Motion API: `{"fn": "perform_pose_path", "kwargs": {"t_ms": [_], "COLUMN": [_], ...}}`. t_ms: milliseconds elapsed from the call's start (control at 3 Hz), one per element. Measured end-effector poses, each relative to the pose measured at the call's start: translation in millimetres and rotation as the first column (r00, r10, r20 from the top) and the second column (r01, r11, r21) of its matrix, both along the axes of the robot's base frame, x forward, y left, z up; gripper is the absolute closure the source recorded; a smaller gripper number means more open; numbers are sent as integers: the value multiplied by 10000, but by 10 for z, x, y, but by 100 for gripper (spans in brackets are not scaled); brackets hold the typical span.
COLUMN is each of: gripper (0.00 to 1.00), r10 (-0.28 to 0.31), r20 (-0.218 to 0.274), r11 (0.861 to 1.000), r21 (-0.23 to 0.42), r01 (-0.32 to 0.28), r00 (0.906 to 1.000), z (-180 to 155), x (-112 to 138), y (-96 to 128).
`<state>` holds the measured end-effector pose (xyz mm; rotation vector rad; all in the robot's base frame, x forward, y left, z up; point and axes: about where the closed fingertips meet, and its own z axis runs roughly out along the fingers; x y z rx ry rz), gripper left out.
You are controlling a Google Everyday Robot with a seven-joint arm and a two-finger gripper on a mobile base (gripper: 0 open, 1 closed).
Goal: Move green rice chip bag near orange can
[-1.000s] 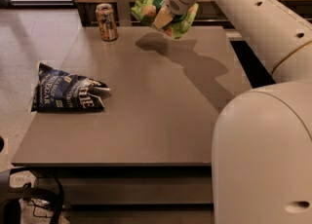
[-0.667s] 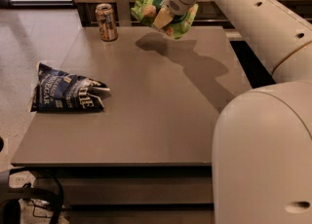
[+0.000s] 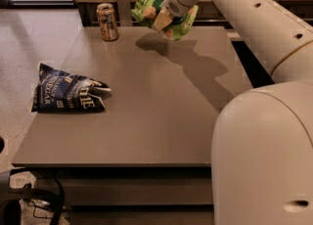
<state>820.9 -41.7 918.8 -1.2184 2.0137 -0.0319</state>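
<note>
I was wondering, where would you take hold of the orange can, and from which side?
Around the middle of its round wall, coming in level from the near side over the table: the orange can stands upright near the far edge. The gripper is to the can's right in the view, above the table, opening, with the green chip bag still at its fingers.

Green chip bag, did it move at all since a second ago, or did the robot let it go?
The claw has begun to open and let the bag go. The green rice chip bag is still at its fingers in the air over the far side of the table, right of the orange can, same as before. The can and the dark blue chip bag at the left edge stayed put.
</note>
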Motion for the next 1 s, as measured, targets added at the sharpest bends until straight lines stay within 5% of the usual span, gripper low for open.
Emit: {"fn": "perform_pose_path", "kwargs": {"t_ms": [333, 667, 1000], "gripper": [12, 0, 0], "r10": [22, 45, 45], "r20": [-44, -85, -85], "r11": [10000, 10000, 10000], "r21": [-9, -18, -18], "r01": [-22, -45, -45], "r00": [10000, 10000, 10000], "z": [-32, -62, -62], "x": [4, 8, 8], "y": [17, 34, 34]}}
